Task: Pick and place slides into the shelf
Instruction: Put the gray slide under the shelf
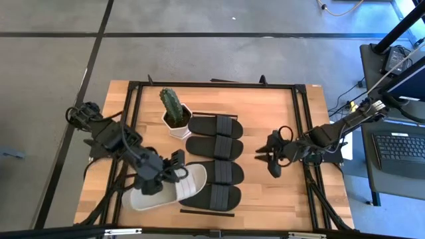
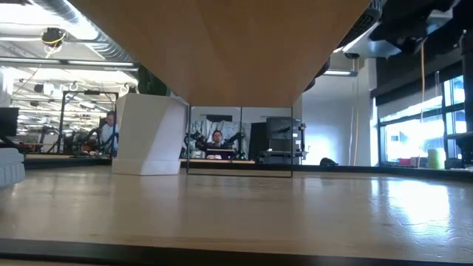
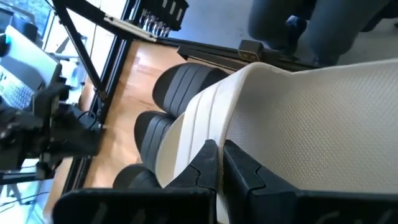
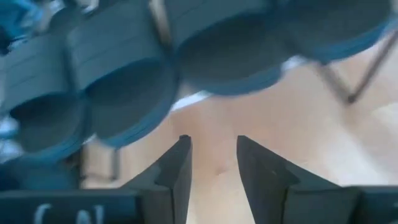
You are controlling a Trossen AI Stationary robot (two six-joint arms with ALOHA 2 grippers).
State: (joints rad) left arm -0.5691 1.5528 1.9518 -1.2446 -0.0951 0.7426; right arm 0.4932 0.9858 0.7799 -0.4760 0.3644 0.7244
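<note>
One beige slide (image 1: 169, 188) pinched at its edge by the left gripper (image 1: 174, 174); thin hold, might slip. Right gripper (image 4: 211, 163) gapes empty.

I'm seeing the left gripper (image 3: 219, 163) pinching the edge of a grey-beige slide (image 3: 311, 118), jaws nearly closed on it. Beyond it, black slides (image 3: 180, 87) are lying side by side on the shelf (image 3: 134, 81).

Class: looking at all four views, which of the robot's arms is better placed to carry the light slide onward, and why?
Left. Its pincer is shut on the grey-beige slide, as the left wrist view shows. The right pincer waits open and empty, beyond the black slides.
</note>
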